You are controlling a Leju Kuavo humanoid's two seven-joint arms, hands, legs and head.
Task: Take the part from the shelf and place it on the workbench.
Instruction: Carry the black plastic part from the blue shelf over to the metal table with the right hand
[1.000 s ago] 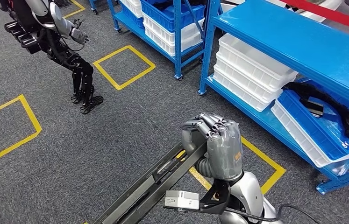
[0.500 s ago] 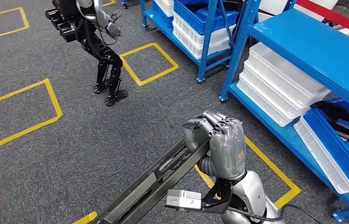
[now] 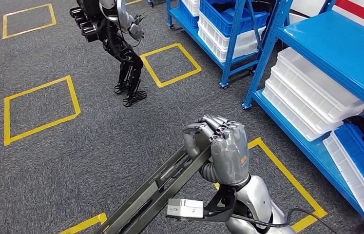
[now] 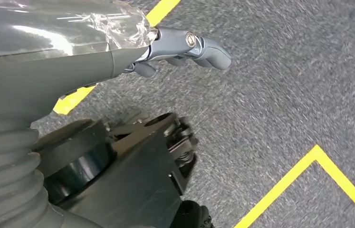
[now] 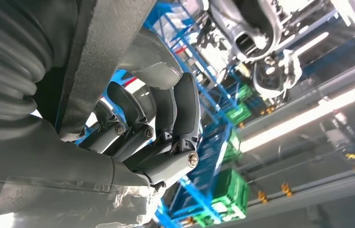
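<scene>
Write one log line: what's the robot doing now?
phase: carrying | right hand: grips long dark part | left hand: holds nothing, above carpet | workbench: unseen

no readable text, small orange mark on right hand point(image 3: 226, 151) illegible

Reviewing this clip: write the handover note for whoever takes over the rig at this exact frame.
Right hand: grips one end of the long dark part, carried above the grey carpet.
Left hand: holds nothing, fingers loosely curled, hanging over the floor.
Blue shelf with white bins stands to the robot's right. Another humanoid robot stands ahead by yellow floor squares.
Done: part is off the shelf.
Left: find the workbench and set the part down on it.
</scene>
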